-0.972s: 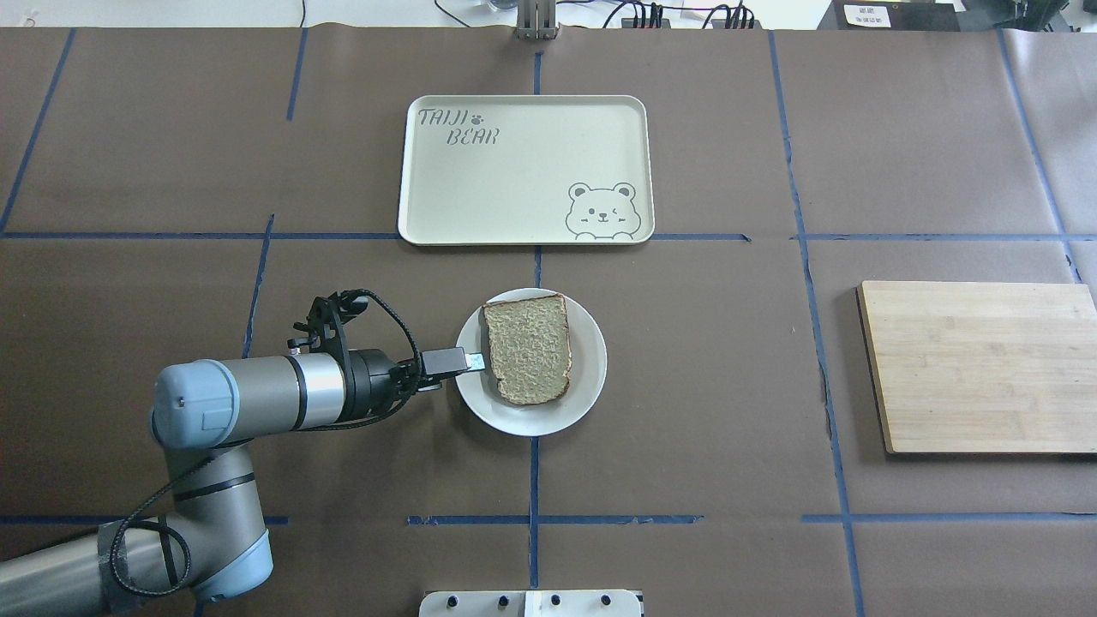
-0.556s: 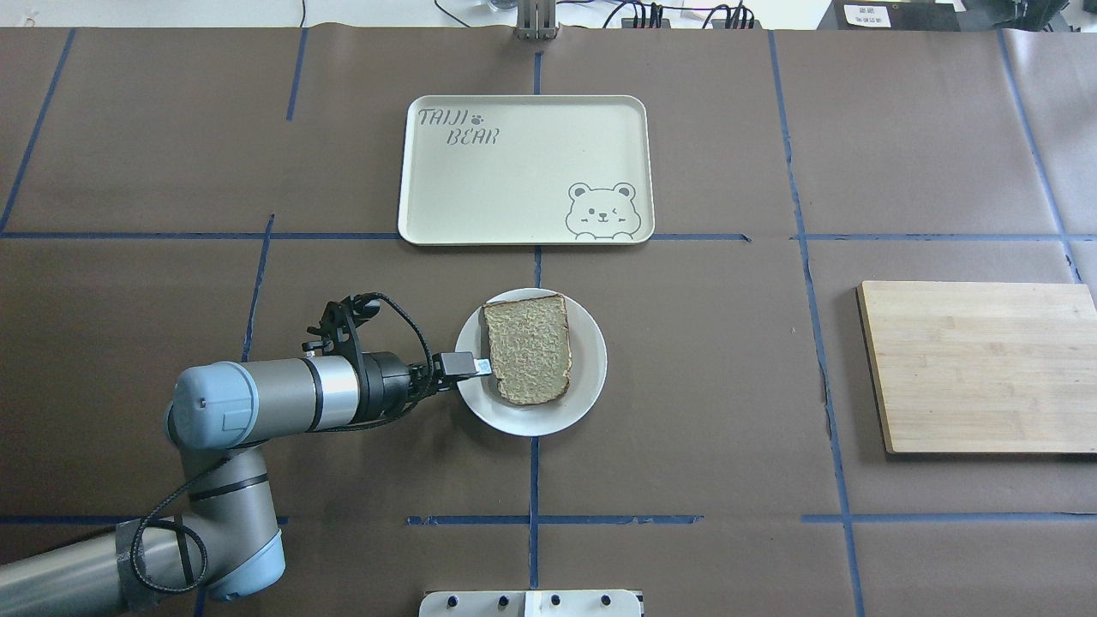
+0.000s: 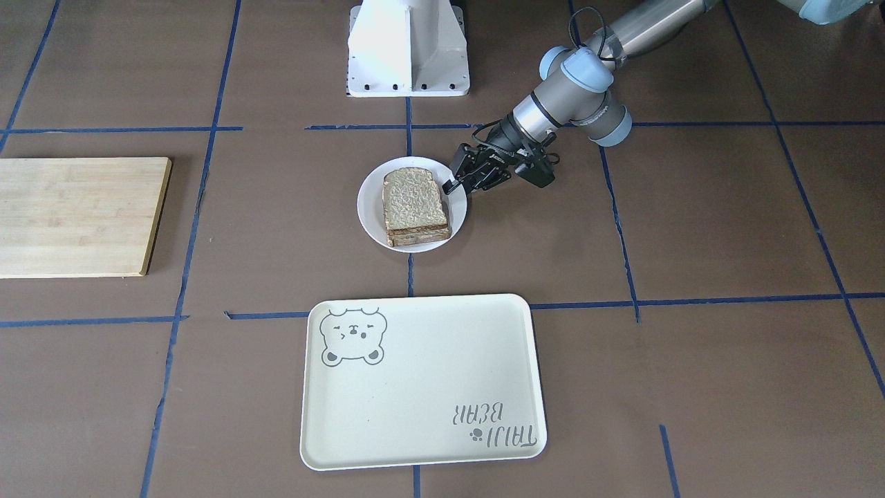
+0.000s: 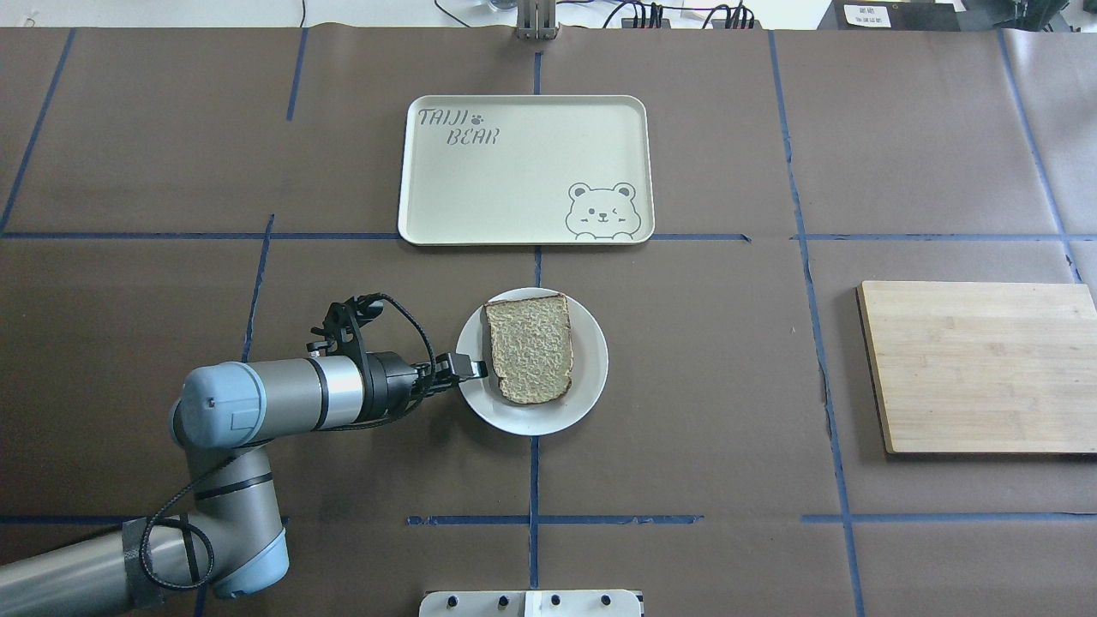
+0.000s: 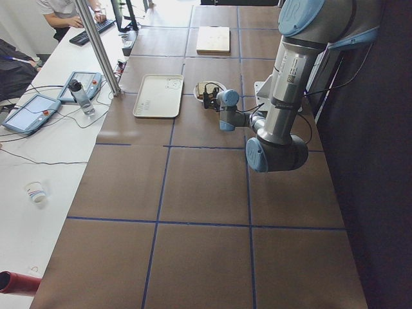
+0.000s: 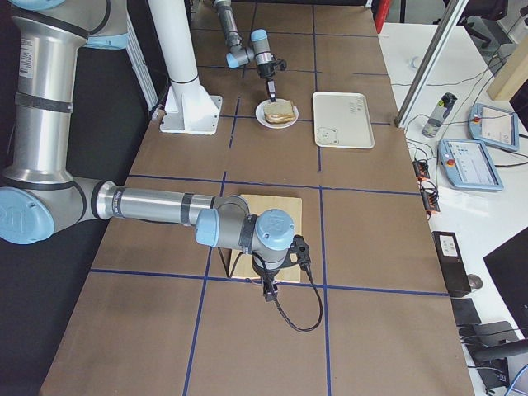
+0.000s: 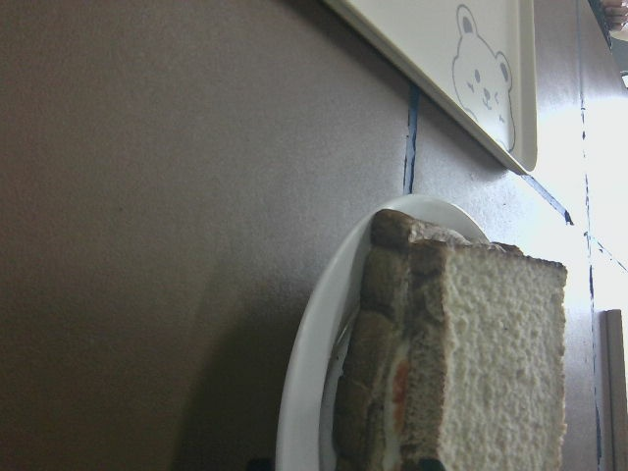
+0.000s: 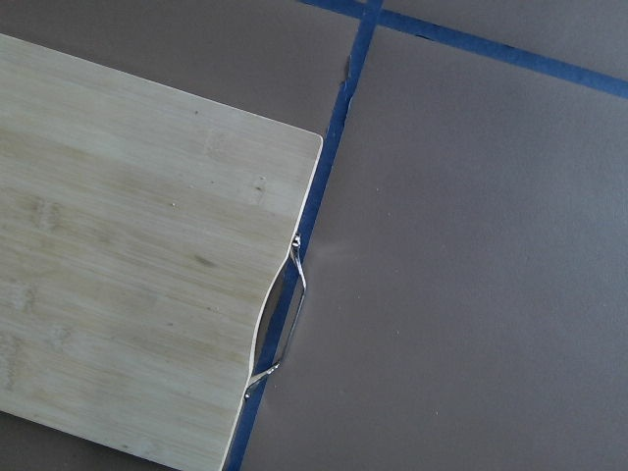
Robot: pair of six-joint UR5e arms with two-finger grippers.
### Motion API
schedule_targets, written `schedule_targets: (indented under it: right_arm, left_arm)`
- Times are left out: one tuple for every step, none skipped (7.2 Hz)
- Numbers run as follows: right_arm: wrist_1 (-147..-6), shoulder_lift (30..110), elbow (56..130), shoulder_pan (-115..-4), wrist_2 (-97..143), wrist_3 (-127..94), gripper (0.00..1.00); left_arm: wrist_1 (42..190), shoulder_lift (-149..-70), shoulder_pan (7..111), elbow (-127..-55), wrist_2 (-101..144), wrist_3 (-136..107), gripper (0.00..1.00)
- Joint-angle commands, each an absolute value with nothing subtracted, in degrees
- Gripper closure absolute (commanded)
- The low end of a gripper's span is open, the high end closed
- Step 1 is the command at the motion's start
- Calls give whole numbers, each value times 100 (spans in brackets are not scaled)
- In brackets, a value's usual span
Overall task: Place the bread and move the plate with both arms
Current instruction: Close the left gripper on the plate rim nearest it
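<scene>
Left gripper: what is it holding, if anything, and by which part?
Cannot tell. The left gripper is at the rim of the small round white plate, but no closed grip shows.

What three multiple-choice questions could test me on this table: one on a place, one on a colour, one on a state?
1. Where does the plate sit?
A. On the table, between the robot's base and the tray.
B. Inside the tray.
C. On a chair.

2. What colour are the tape lines on the table?
A. Red.
B. Blue.
C. Yellow.

3. How is the bread?
A. Standing on edge.
B. Held up in the air.
C. Lying flat on the plate.

Answers:
1 A: the overhead view shows the plate on the brown cover, short of the tray's near edge.
2 B: every line of the grid is blue.
3 C: the front view shows the bread face up, resting within the plate's rim.
</scene>
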State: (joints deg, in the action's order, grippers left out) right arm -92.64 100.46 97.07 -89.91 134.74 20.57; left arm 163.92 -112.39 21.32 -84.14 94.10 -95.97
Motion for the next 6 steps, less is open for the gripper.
schedule_targets:
  right_arm:
    - [-9264,10046,9694,-8991,13465,2057,0]
    - [-9264,10046,9686,-8991,13474,2057,0]
    - [-9264,10046,9677,-8991,13474,2057,0]
    - [-9264,10046,9677,-8991,13474,2057,0]
    - [-9264,10046,9677,-8991,13474,2057,0]
    - [-9264,10046,9677,-8991,13474,2048,0]
  left_arm:
    - [16392,-11241,2118,-8402,9404,-9598,64]
    - [16392,-11250,2118,-8402,9404,-9598,67]
    - [16400,-11276,2118,-8402,9404,-9598,69]
    - [16400,-11285,2118,-8411,9404,-9606,76]
    - [16400,-11285,2127,-8446,9404,-9606,90]
    - [16418,-11285,2127,-8472,9404,-9606,93]
